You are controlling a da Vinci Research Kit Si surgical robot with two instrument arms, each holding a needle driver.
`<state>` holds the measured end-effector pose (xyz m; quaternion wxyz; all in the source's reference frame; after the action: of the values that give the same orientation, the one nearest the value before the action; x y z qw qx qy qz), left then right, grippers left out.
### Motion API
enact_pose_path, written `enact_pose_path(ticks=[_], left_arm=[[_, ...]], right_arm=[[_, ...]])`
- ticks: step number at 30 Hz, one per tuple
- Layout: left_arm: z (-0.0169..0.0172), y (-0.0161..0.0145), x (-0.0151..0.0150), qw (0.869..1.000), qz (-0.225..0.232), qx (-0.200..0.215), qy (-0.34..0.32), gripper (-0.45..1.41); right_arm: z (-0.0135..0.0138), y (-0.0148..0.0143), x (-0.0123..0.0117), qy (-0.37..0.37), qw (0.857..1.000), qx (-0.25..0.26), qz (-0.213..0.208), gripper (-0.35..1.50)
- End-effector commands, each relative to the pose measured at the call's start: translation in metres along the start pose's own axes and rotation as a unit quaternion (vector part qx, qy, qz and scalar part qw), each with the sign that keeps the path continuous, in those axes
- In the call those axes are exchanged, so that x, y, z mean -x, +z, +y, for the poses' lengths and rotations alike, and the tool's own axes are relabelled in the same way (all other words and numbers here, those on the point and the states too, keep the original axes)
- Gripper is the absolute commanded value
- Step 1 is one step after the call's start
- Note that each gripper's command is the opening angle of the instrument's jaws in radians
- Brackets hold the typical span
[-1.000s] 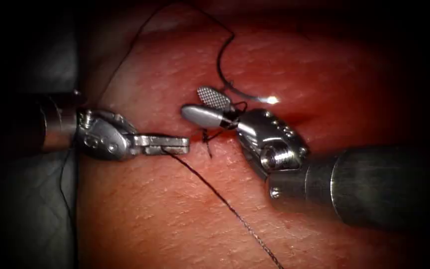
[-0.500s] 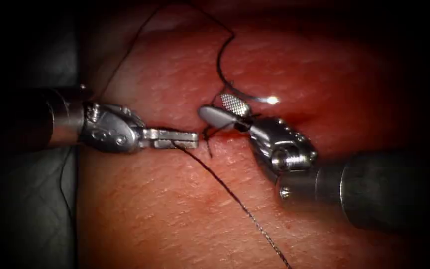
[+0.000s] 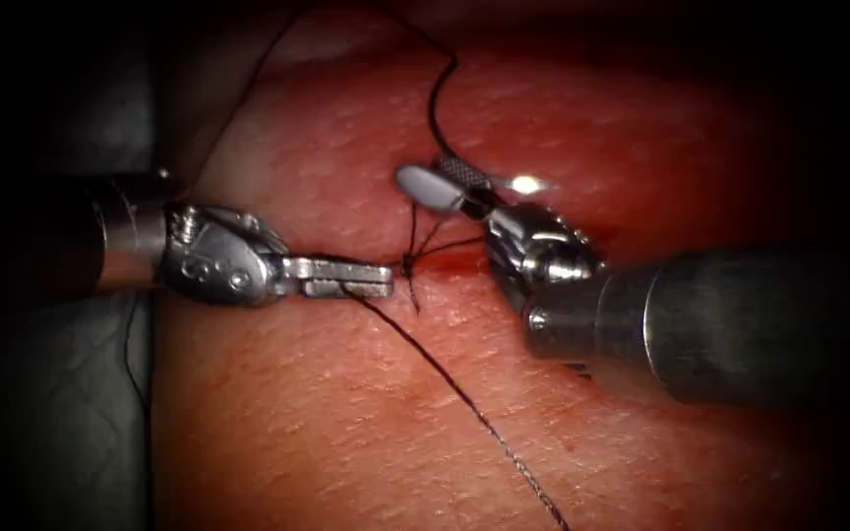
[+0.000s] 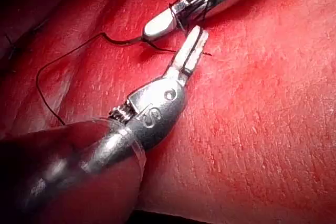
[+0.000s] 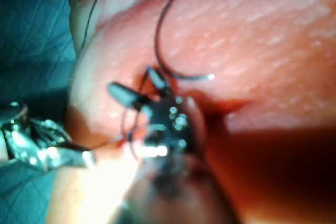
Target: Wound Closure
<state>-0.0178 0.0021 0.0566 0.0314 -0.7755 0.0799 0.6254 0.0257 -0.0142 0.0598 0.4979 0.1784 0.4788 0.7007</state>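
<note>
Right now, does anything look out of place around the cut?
The needle lies loose on the tissue by the right tool, held by neither tool. The left tool grips the thread; the right tool's open jaws hold nothing, with thread wound around them.

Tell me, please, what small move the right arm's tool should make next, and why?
Probably bring the right claw to the short tail by the dark knot. Its jaws stand open with strands looped at them, while the left claw is shut on the thin dark thread. The curved steel needle lies free on the reddish tissue.
</note>
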Motion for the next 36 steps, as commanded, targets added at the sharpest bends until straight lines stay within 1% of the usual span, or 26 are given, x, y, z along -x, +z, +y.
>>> enact_pose_path(ticks=[1,5,8,12,13,16,17,18,20,22,25,28,29,31,32,34,35,36], left_arm=[[0.0002,0.0003,0.0007,1.0,0.001,0.0,-0.001,-0.45],[0.0002,0.0002,0.0005,1.0,0.002,0.001,-0.002,-0.45],[0.0002,0.0001,0.0005,1.0,0.002,0.002,-0.002,-0.45],[0.0002,0.0001,0.0004,1.0,0.002,0.001,-0.002,-0.45],[0.0002,0.0001,0.0004,1.0,0.002,0.002,-0.002,-0.45],[0.0003,0.0,0.0003,1.0,0.002,0.002,-0.002,-0.45],[0.0003,0.0,0.0003,1.0,0.003,0.002,-0.002,-0.45],[0.0003,-0.0001,0.0003,1.0,0.003,0.003,-0.002,-0.45],[0.0003,-0.0001,0.0003,1.0,0.003,0.003,-0.003,-0.45],[0.0003,-0.0001,0.0003,1.0,0.003,0.003,-0.003,-0.45],[0.0003,-0.0001,0.0003,1.0,0.003,0.003,-0.003,-0.45],[0.0004,-0.0001,0.0003,1.0,0.003,0.003,-0.003,-0.45],[0.0004,-0.0001,0.0003,1.0,0.003,0.003,-0.003,-0.45],[0.0004,-0.0002,0.0002,1.0,0.003,0.003,-0.003,-0.45],[0.0004,-0.0002,0.0002,1.0,0.003,0.004,-0.003,-0.45],[0.0004,-0.0003,0.0002,1.0,0.003,0.004,-0.003,-0.45],[0.0005,-0.0004,0.0002,1.0,0.004,0.004,-0.003,-0.45],[0.0005,-0.0004,0.0002,1.0,0.004,0.004,-0.003,-0.45]], right_arm=[[0.0001,0.0006,0.0016,-0.001,1.0,-0.003,-0.007,0.76],[0.0004,0.0011,0.0025,-0.005,1.0,-0.009,-0.015,0.76],[0.0003,0.0013,0.0024,-0.001,1.0,-0.01,-0.016,0.76],[-0.0001,0.0016,0.0021,0.003,1.0,-0.003,-0.018,0.71],[-0.0002,0.0017,0.002,-0.003,1.0,-0.001,-0.022,0.71],[-0.0004,0.0019,0.0019,-0.026,0.999,0.008,-0.027,0.62],[-0.0004,0.0021,0.002,-0.038,0.999,0.016,-0.033,0.59],[-0.0005,0.0023,0.0021,-0.06,0.997,0.031,-0.044,0.51],[-0.0005,0.0024,0.0022,-0.066,0.996,0.034,-0.047,0.49],[-0.0007,0.0026,0.0023,-0.09,0.994,0.042,-0.053,0.49],[-0.0009,0.0029,0.0023,-0.128,0.987,0.065,-0.077,0.51],[-0.001,0.003,0.0024,-0.147,0.983,0.075,-0.075,0.49],[-0.001,0.0031,0.0024,-0.147,0.983,0.075,-0.075,0.46],[-0.001,0.0032,0.0024,-0.152,0.982,0.079,-0.074,0.32],[-0.0009,0.0033,0.0023,-0.158,0.981,0.083,-0.072,0.17],[-0.0009,0.0034,0.0022,-0.164,0.98,0.088,-0.073,0.15],[-0.0009,0.0035,0.0021,-0.173,0.978,0.094,-0.073,0.0],[-0.0009,0.0035,0.0021,-0.173,0.978,0.094,-0.073,0.0]])
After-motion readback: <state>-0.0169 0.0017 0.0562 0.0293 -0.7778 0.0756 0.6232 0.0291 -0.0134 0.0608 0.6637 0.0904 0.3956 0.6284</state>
